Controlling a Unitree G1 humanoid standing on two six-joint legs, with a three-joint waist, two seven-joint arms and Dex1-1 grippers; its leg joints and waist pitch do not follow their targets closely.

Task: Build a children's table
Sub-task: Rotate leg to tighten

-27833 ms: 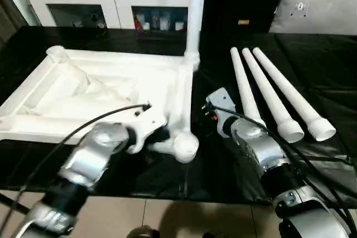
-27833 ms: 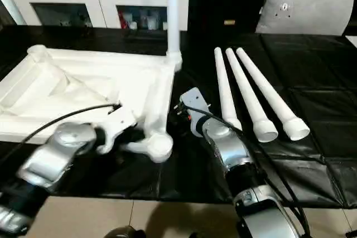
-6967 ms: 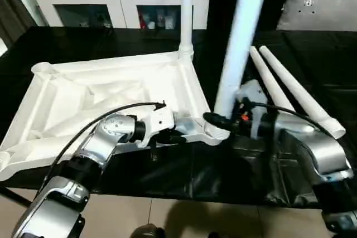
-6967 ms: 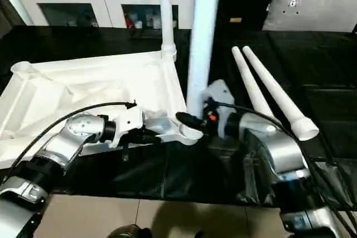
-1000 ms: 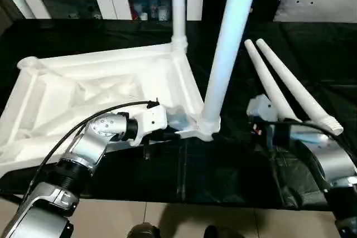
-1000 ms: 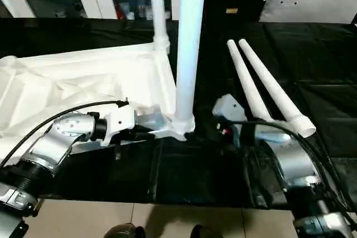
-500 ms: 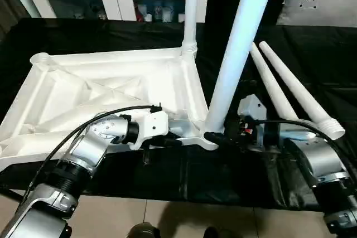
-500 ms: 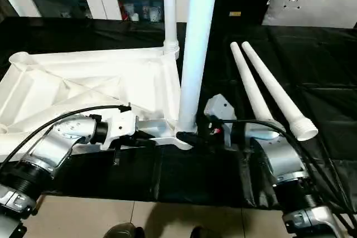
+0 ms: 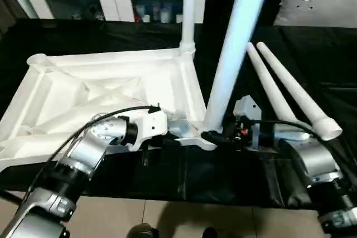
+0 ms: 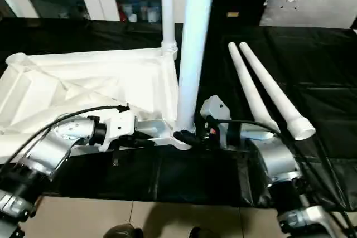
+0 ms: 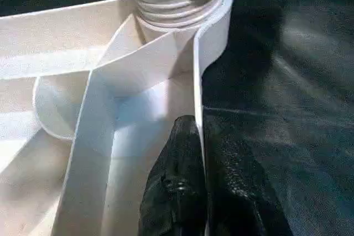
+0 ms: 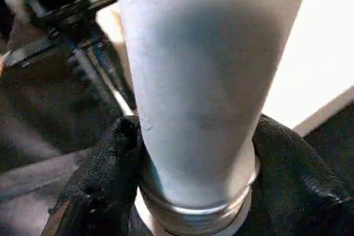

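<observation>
While the left claw (image 11: 202,192) pinches the table rim (image 11: 213,48), the right claw (image 12: 191,158) clasps an upright leg (image 9: 234,48) (white).

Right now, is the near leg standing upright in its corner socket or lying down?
Upright: the near leg rises from the tabletop's near corner socket, its threads showing in the left wrist view.

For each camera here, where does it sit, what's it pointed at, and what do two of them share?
Left and right eye views: head, looking down at the table top; both forearms show.
Left wrist view: along the left gripper, shut on the table top's rim.
Right wrist view: along the right gripper, straddling the near leg.
Shared: both wrist views see that leg's base.
</observation>
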